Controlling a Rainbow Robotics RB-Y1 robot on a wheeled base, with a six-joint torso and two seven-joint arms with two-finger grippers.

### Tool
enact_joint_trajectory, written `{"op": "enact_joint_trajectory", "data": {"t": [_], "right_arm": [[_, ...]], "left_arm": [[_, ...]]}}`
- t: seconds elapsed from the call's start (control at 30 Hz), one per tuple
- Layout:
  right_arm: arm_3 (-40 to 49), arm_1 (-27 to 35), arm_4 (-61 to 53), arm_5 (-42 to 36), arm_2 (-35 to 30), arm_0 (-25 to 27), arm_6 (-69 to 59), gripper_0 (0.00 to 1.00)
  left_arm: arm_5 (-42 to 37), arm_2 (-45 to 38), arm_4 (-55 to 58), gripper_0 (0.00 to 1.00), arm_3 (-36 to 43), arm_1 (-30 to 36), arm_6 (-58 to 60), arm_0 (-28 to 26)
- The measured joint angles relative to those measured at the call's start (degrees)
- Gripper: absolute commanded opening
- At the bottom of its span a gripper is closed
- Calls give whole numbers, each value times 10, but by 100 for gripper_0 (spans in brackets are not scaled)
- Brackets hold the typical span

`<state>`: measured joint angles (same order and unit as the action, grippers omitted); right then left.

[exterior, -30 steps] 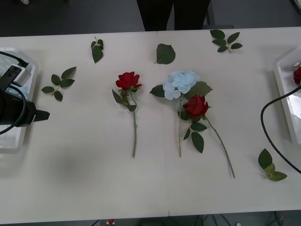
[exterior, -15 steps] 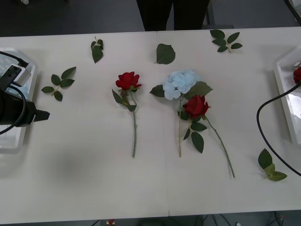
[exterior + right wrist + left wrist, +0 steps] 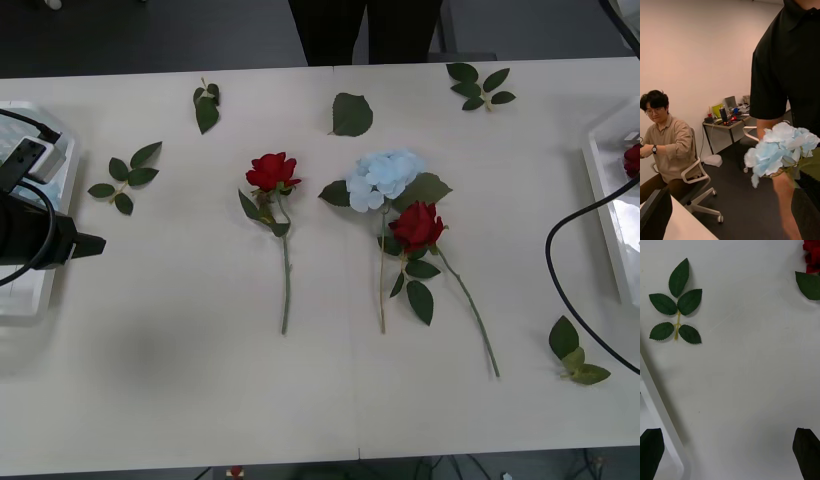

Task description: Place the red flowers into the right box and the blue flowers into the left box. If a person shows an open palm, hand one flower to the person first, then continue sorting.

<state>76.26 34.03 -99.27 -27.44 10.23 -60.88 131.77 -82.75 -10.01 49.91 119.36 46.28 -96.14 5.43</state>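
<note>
Only the right arm's cable (image 3: 560, 270) has shifted; the flowers lie unmoved on the surface (image 3: 180, 380). The left tool (image 3: 730, 453) hangs wide open and empty by the left box (image 3: 25, 305). One of the blue flowers (image 3: 780, 152) is aloft in the right wrist view; the right tool is not gripping it. The red flowers (image 3: 272, 172) look light and floppy, best pinched mid-stem.

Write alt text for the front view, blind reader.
Two red roses and a pale-blue hydrangea lie on a white table, stems toward the robot, the right-hand rose's head against the hydrangea's leaves. Loose leaf sprigs lie scattered around. White trays sit at both edges, the left box and the right box holding another rose; the left arm is over the left box.
</note>
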Motion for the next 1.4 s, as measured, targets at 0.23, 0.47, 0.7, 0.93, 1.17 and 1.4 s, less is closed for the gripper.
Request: {"op": "enact_joint_trajectory", "data": {"t": [0.23, 0.47, 0.7, 0.93, 1.17, 1.4], "right_arm": [[-24, 0, 0, -86, 0, 0, 0, 92], [-83, 1, 73, -258, 9, 0, -17, 92], [-81, 32, 175, -293, 123, 10, -147, 92], [0, 76, 296, -381, 163, 72, -197, 92], [119, 150, 349, -437, 163, 161, -220, 92], [175, 188, 375, -437, 163, 245, -238, 92]], "left_arm": [[0, 0, 0, 100, 0, 0, 0, 0], [0, 0, 0, 100, 0, 0, 0, 0], [0, 0, 0, 100, 0, 0, 0, 0], [0, 0, 0, 100, 0, 0, 0, 0], [0, 0, 0, 100, 0, 0, 0, 0], [0, 0, 0, 100, 0, 0, 0, 0]]}}
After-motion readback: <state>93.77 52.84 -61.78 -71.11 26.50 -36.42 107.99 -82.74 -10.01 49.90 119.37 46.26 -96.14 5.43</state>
